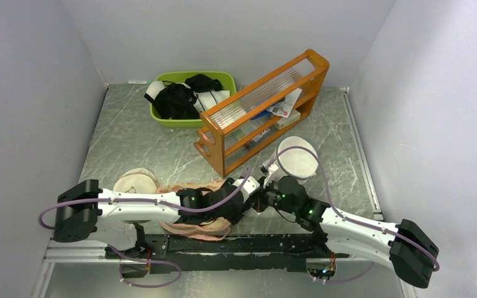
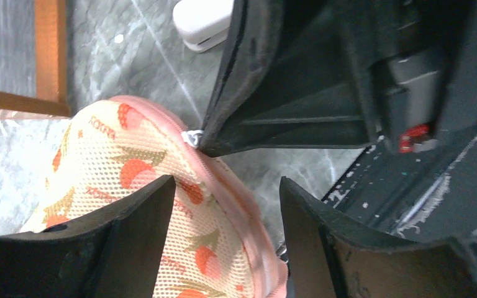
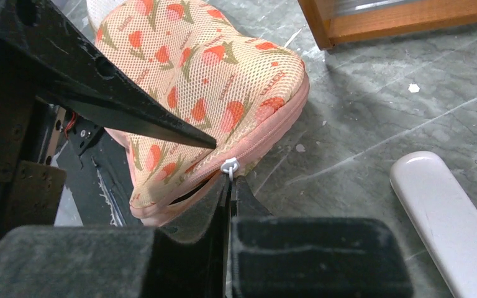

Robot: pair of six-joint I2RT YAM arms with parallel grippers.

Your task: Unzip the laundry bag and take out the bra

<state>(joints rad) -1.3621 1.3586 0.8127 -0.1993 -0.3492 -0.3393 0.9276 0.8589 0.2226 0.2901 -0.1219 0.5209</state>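
The peach-pink laundry bag (image 3: 205, 81) with orange-red print lies at the table's near edge, under my left arm in the top view (image 1: 194, 230). My right gripper (image 3: 230, 180) is shut on the white zipper pull (image 3: 229, 166) at the bag's pink rim; a dark gap shows in the zipper just left of the pull. My left gripper (image 2: 227, 183) is open, its fingers on either side of the bag's rim (image 2: 236, 198), one finger (image 3: 130, 115) resting over the bag's top. The bra is hidden.
An orange wooden rack (image 1: 261, 112) stands behind the bag, its base in the right wrist view (image 3: 404, 18). A green bin (image 1: 220, 79) with black clothes sits at the back. A round beige pouch (image 1: 135, 182) lies left, a white container (image 1: 298, 158) right.
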